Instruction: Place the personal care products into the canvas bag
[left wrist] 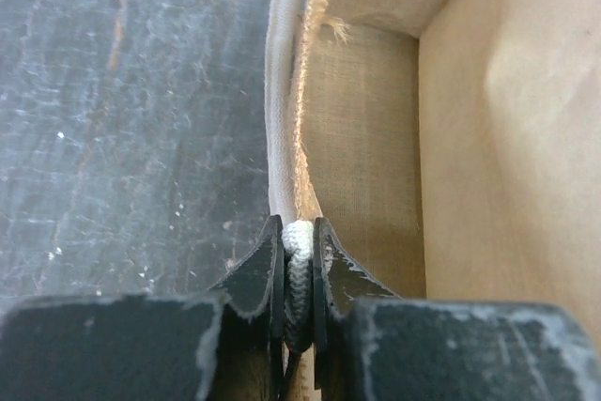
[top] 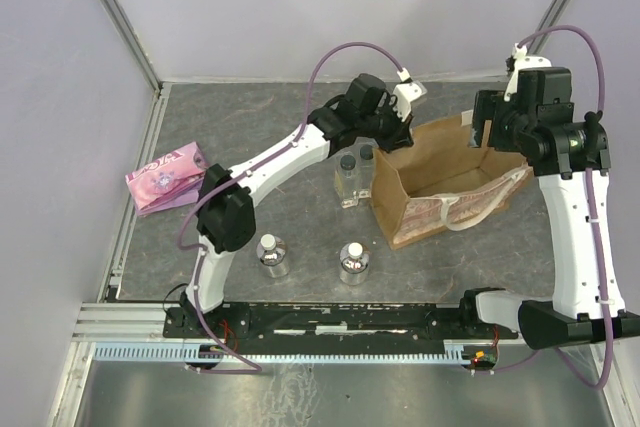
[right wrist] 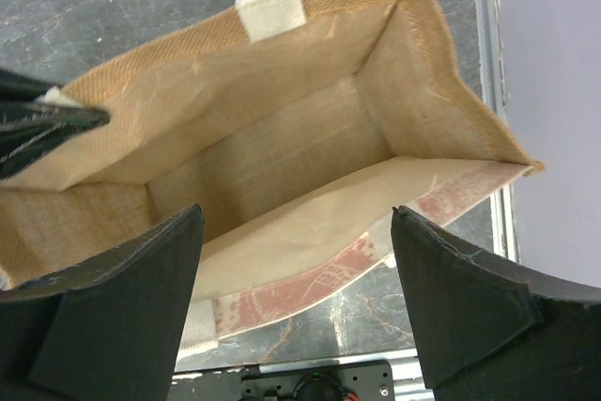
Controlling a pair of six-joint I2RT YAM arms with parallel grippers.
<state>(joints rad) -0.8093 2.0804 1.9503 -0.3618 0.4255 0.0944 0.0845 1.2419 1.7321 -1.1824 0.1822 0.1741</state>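
Fingers (left wrist: 254,279) of left gripper (left wrist: 299,232) pressed together, pinching the white cord (left wrist: 299,255) on the bag (left wrist: 470,138) rim at lower centre of the left wrist view, with the rim running up the frame from the pinch. Right gripper (right wrist: 296,216) fingers (right wrist: 122,307) spread wide, hovering over the open bag mouth.

Top view: bag sits right of centre, mouth up; tall bottles (top: 348,177) stand just beside its left wall under the left arm; left short bottle (top: 271,255) and right short bottle (top: 353,262) stand apart from the bag toward bottom centre; pink packet (top: 165,177) far left.
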